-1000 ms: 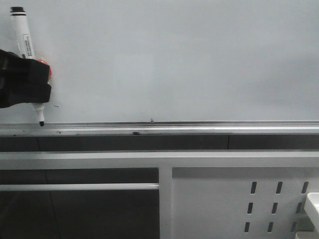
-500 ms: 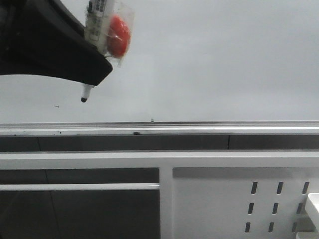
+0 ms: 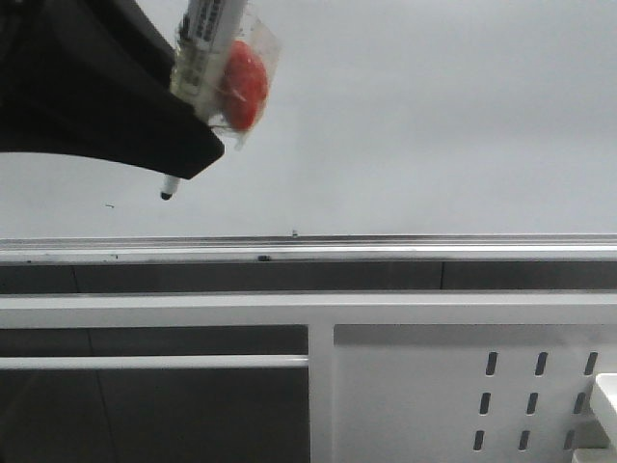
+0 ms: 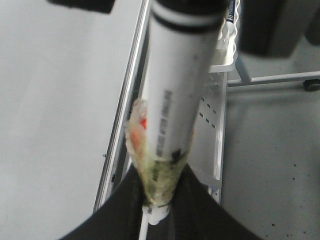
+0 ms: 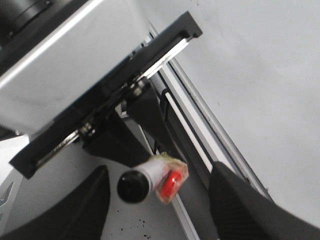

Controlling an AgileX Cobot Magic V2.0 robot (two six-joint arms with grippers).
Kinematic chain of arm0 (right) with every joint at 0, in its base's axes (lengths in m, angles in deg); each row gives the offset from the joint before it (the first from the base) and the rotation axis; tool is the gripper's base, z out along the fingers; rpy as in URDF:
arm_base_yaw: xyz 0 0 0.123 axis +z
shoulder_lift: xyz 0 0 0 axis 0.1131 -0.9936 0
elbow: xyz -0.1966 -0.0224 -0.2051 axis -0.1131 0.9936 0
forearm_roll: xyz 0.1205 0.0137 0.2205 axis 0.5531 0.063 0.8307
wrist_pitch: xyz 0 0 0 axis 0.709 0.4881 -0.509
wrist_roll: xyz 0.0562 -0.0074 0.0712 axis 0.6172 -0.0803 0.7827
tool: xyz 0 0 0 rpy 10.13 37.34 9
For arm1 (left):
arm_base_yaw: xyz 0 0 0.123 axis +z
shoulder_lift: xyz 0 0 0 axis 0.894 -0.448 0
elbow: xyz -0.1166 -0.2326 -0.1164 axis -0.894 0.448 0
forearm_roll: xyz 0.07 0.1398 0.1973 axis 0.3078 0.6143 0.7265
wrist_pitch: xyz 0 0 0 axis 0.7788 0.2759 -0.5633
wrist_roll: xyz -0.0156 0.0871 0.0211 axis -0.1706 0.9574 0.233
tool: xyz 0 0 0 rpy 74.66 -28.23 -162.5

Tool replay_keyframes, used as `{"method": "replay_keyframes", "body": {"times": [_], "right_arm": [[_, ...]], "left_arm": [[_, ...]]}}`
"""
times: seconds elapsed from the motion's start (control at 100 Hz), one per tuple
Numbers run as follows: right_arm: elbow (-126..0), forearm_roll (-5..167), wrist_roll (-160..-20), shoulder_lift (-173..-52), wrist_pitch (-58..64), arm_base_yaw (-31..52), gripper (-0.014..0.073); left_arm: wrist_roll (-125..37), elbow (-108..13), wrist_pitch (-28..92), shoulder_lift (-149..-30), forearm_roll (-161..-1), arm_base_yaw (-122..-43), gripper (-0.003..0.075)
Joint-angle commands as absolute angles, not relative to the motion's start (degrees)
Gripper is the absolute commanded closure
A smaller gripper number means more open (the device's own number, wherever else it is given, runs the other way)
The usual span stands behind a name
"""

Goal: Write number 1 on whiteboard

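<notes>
The whiteboard (image 3: pixel 405 125) is a pale grey-white board that fills the upper front view, with a silver rail (image 3: pixel 386 247) along its lower edge. No number 1 stroke shows on it, only tiny dark specks. My left gripper (image 3: pixel 178 145) is shut on a white marker (image 3: pixel 204 43) that has a red piece taped to it (image 3: pixel 243 85). The marker's black tip (image 3: pixel 166 195) points down, just above the rail at the board's left. In the left wrist view the marker (image 4: pixel 175 90) rises from between the closed fingers (image 4: pixel 125 210). My right gripper (image 5: pixel 159 202) is open around the marker's top end.
Below the rail stands a white frame with a perforated metal panel (image 3: pixel 482 386) at the lower right. A white basket edge (image 3: pixel 607 395) shows at the far right. A white wire basket (image 4: pixel 227 45) hangs beside the frame in the left wrist view.
From a second ago my left gripper rose and moved right with the marker, lifting the tip off the rail. In the last half second the marker only tilted slightly.
</notes>
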State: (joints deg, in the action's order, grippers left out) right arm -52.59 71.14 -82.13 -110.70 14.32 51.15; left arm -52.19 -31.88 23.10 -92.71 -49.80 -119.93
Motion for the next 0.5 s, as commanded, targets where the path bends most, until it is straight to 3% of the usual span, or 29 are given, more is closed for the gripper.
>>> {"method": "replay_keyframes", "body": {"times": [0.0, 0.39, 0.49], "right_arm": [[-54.99, 71.27, -82.8, -111.45, 8.82, 51.28, 0.0201], [-54.99, 71.27, -82.8, -116.57, 7.72, 47.96, 0.0204], [-54.99, 71.27, -82.8, -117.07, 7.41, 47.96, 0.0266]], "left_arm": [[-52.63, -33.95, 26.53, -91.6, -49.53, -120.47, 0.074], [-52.63, -33.95, 26.53, -91.6, -49.0, -120.47, 0.074], [-52.63, -33.95, 25.97, -91.6, -49.0, -120.47, 0.074]]}}
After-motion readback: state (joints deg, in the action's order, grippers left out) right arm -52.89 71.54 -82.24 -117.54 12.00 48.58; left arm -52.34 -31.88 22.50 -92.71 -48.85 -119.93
